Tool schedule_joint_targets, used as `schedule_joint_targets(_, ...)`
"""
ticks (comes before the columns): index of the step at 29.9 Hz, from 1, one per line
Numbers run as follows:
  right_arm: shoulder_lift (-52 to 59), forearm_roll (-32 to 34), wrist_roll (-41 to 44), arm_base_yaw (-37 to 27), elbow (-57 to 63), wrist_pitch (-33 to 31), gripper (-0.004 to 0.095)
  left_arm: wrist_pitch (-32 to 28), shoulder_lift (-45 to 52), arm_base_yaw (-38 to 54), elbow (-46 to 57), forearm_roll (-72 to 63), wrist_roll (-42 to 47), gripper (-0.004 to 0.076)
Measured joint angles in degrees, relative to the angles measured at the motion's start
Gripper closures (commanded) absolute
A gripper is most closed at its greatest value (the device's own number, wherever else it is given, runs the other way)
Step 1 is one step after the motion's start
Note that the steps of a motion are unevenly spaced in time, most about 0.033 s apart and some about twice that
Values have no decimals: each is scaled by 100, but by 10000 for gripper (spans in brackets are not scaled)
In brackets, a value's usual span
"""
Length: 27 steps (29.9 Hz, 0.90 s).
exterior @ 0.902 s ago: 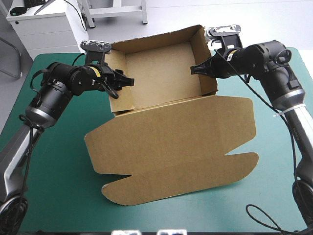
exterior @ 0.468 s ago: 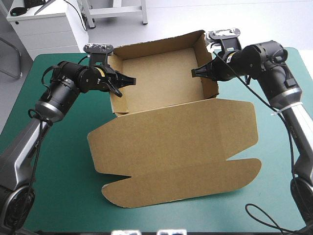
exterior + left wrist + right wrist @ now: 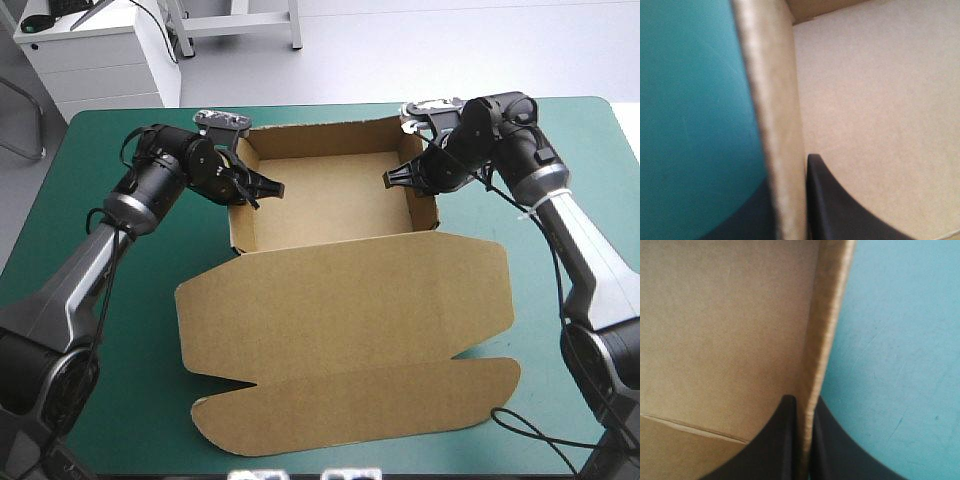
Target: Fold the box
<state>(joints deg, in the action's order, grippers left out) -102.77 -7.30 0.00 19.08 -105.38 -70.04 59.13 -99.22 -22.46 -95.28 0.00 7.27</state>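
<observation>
Pinching the brown box [image 3: 340, 290] by both side walls.
Clamped nearly shut on the left wall by the left gripper [image 3: 265, 190], on the right wall by the right gripper [image 3: 392, 178]. Held lower and flatter above the teal-green cover [image 3: 140, 400] than just before, lid flat in front. Hard to see the outer fingers behind the walls.

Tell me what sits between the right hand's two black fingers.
The upright side wall of the brown cardboard box, pinched edge-on in the right hand; the right wrist view shows it.
</observation>
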Motion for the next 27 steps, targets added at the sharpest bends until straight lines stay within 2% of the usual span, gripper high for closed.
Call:
schedule_joint_targets(3, -303, 13, 0, 0, 0, -169, 920, 176, -306, 0, -14, -108, -129, 724)
schedule_joint_targets(13, -1120, -21, 158, 0, 0, -169, 922, 366, -1078, 0, -43, 0, -325, 724)
schedule_joint_targets(20, -1220, -47, 211, 5, 0, -182, 913, 458, -1331, 22, -100, 38, -377, 722)
schedule_joint_targets(22, -1220, -25, 269, 5, 0, -182, 864, 458, -1331, 22, -107, 57, -391, 686)
schedule_joint_targets(23, -1220, -17, 274, 5, 0, -182, 808, 463, -1336, 22, -107, 65, -408, 648)
schedule_joint_targets(25, -1220, 19, 287, 5, 0, -182, 645, 462, -1336, 22, -107, 77, -492, 543)
schedule_joint_targets(26, -1231, 34, 287, 10, 0, -182, 542, 462, -1336, 22, -107, 80, -556, 448)
schedule_joint_targets(27, -1253, 41, 280, 16, -3, -140, 424, 521, -1342, 22, -107, 84, -674, 394)
